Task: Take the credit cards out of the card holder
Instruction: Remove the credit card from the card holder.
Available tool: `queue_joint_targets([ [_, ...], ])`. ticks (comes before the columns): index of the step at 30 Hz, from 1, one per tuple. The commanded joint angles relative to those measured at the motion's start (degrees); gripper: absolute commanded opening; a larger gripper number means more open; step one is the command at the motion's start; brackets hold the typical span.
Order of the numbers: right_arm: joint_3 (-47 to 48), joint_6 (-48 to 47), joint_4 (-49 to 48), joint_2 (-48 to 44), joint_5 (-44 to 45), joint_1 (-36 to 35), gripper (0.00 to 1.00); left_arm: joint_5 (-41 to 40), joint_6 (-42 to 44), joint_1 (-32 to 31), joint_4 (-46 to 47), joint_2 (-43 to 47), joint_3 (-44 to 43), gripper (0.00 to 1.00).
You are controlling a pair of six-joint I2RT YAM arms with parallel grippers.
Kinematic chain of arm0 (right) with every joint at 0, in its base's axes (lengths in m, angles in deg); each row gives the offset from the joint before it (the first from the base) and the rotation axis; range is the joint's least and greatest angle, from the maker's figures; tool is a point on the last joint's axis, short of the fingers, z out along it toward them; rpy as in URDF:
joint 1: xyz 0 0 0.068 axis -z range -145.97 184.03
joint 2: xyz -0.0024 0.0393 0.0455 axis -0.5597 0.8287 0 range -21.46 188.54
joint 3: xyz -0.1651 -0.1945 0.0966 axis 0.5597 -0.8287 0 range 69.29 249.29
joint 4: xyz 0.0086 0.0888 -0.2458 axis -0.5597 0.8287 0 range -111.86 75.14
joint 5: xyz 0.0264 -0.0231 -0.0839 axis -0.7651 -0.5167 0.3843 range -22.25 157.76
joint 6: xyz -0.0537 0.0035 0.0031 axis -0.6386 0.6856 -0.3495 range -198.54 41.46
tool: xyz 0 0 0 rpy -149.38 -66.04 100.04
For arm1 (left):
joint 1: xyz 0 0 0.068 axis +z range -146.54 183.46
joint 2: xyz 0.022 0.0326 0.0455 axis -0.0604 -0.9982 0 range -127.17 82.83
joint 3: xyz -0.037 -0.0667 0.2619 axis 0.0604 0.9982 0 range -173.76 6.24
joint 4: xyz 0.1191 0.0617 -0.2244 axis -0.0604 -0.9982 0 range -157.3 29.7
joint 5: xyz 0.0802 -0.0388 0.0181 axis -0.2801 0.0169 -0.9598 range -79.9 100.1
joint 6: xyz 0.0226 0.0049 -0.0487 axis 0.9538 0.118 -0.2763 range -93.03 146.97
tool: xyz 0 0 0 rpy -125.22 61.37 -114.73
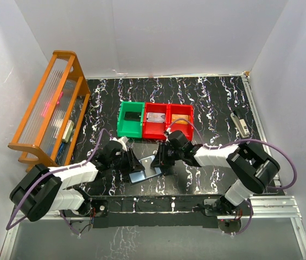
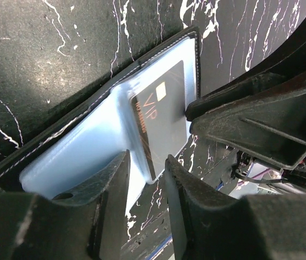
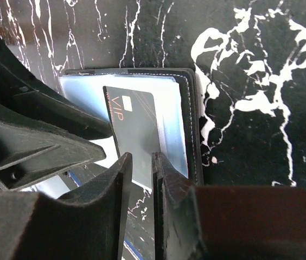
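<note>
The left gripper (image 2: 147, 162) has its jaws spread a little. The near edge of the card holder (image 2: 71, 162) shows in the gap between them, with room on both sides, so nothing is pinched. I judge it stands there to steady the holder while the other arm pulls.

The holder lies open on the table (image 2: 44, 54), between the two grippers. Its light-blue panels face up, so the pockets can be reached from above. A black card (image 2: 164, 122) marked VIP sits askew on the panel farther from the left jaws, with one corner reaching into their gap. That suggests it is partly out of its pocket.

The right gripper (image 3: 142, 157) comes in from the opposite side. Its jaws stand close, with only a narrow slit between them, and the card's edge leads into that slit. Whether they actually bite the card I cannot tell. The gripper looks placed to draw the card out toward itself.
</note>
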Motion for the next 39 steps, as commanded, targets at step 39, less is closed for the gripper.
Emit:
queue_joint_targets([
  [39,1.4,-0.6,6.7,-7.6,12.1,-0.3,0.23,1.4,1.2,-0.3,3.9,-8.0,-1.7,0.00],
])
